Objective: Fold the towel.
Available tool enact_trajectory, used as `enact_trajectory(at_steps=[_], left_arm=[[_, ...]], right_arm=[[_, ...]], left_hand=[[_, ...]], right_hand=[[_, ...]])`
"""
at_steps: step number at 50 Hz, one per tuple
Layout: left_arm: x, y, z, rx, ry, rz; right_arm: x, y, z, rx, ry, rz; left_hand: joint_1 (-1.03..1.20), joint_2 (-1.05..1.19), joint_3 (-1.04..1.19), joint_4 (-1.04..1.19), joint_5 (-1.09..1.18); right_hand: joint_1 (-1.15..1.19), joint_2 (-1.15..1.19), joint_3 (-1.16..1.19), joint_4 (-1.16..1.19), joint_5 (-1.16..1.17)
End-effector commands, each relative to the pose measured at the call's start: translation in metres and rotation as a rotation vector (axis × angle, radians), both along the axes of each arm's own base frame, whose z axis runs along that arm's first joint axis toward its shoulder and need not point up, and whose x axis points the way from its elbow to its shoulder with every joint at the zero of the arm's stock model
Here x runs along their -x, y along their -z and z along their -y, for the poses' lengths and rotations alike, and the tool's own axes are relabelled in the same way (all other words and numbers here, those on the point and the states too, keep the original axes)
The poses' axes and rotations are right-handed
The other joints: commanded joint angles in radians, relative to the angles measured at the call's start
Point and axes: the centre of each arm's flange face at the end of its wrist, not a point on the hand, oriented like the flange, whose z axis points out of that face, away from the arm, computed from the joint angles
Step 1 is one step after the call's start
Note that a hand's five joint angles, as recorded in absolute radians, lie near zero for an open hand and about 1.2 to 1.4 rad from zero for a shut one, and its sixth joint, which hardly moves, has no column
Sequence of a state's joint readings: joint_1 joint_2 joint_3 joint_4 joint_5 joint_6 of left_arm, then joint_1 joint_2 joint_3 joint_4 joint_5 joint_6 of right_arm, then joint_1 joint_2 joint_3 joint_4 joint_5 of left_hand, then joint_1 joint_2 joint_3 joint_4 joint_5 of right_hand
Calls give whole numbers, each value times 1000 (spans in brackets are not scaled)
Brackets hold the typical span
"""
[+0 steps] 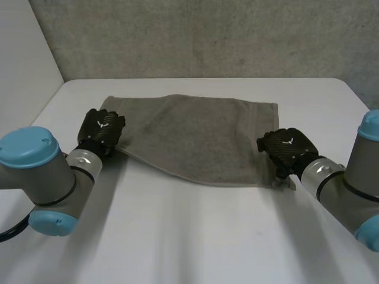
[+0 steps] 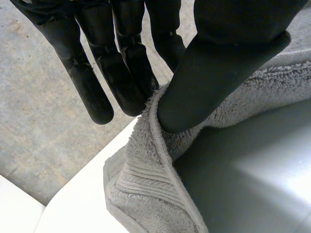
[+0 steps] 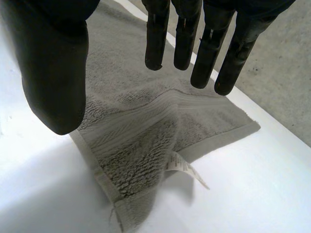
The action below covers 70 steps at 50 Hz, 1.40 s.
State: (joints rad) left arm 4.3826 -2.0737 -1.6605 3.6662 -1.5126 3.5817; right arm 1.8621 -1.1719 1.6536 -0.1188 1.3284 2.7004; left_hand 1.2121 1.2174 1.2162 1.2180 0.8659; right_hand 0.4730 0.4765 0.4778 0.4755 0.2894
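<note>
The grey towel [image 1: 201,133] lies spread on the white table [image 1: 195,236], toward its far side, with its near-left corner lifted off the surface. My left hand [image 1: 103,129] pinches that corner's hem between thumb [image 2: 214,82] and straight fingers [image 2: 121,82]. The right hand [image 1: 287,147] hangs just above the near-right corner, fingers straight, spread from the thumb and holding nothing, with a small label [image 3: 183,171] poking out of the hem below it. I judge the right hand needs a matching pinch on the hem before both corners travel level to the far edge, so the fold lands square. I cannot tell how much cloth sits behind the left thumb, and from the head view the left hand covers its corner.
</note>
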Motion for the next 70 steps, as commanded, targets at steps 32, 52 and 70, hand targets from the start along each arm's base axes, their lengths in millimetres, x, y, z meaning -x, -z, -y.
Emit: enact_trajectory(at_steps=[32,52,70], left_arm=[[-3,0,2,-1,-9,0],[-5,43,14,-79,-18,32],[-20,48,31,-104,-41,4]], right_arm=[[2,50,25,160,-1,-221],[19,-14,13,143,71,-40],[55,-18,21,30,112,31]], left_hand=[[184,179,180,178,356],[-70,-75,-74,-76,101],[-447,-452,-451,-453,-275]], right_hand=[[538,535,534,536,547],[923,920,918,921,932],[923,920,918,921,932]])
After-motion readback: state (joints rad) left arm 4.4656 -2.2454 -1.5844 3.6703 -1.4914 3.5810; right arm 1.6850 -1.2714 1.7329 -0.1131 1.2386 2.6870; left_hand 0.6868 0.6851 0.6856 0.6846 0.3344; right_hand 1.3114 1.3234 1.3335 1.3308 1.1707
